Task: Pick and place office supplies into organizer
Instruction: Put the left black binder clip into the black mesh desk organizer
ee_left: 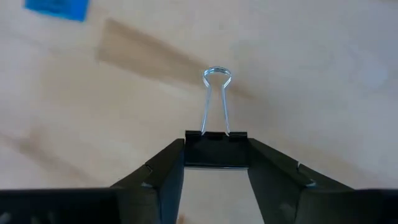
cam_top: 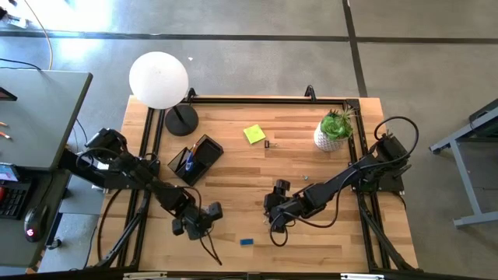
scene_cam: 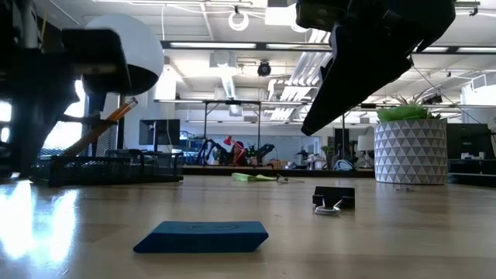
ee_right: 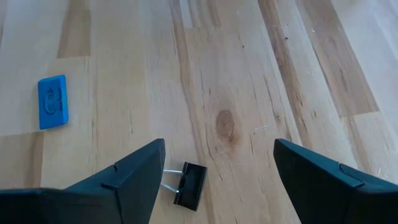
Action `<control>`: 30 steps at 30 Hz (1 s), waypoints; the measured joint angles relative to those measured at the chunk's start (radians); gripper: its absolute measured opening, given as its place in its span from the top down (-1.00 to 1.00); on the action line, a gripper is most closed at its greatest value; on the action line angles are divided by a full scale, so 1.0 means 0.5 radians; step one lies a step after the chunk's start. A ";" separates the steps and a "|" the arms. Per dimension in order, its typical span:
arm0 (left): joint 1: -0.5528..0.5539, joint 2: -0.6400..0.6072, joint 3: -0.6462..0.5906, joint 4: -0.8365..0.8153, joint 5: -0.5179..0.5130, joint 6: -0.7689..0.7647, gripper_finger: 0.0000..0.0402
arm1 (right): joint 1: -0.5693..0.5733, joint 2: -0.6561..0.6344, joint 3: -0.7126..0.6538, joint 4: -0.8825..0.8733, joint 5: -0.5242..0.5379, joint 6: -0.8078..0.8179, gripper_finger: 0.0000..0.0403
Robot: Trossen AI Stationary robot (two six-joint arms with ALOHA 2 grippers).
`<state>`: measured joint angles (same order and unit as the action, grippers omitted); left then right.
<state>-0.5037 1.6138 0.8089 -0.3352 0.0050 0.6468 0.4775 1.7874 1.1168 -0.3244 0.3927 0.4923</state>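
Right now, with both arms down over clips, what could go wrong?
1. The left gripper pinches its binder clip only at the fingertips, so it could twist or pop out on the way to the organizer.
2. The right gripper stands open over a second clip lying off-centre beside one finger; closing may nudge it aside.
3. The blue eraser lies between the arms, so a low sweep could push it.

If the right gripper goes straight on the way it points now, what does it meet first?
Probably the small black binder clip lying on the wooden table: it sits between the open right gripper's fingers, nearer one finger. Depth is unclear, so the bare wood might come first.
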 joint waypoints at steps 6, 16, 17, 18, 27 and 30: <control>-0.001 -0.198 0.000 -0.126 -0.518 -0.062 0.31 | 0.001 0.000 0.000 0.000 0.027 0.000 -0.47; 0.001 -0.448 0.002 -0.722 -1.332 -0.605 0.27 | 0.000 0.000 0.000 0.000 0.051 0.000 -0.47; 0.001 -0.457 0.002 -0.800 -1.359 -0.688 0.27 | 0.000 0.000 0.000 0.000 0.051 0.000 -0.47; 0.001 -0.462 0.002 -0.877 -1.381 -0.772 0.28 | 0.000 0.000 0.000 0.000 0.051 0.000 -0.47; 0.001 -0.457 0.004 -1.272 -1.522 -1.581 0.30 | 0.000 0.000 0.000 0.000 0.054 -0.002 -0.47; 0.001 -0.457 0.004 -1.314 -1.516 -1.742 0.30 | 0.000 0.000 0.000 0.000 0.054 0.000 -0.47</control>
<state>-0.5034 1.3853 0.8108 -0.9921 -0.7530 -0.2241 0.4774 1.7874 1.1168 -0.3244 0.4198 0.4922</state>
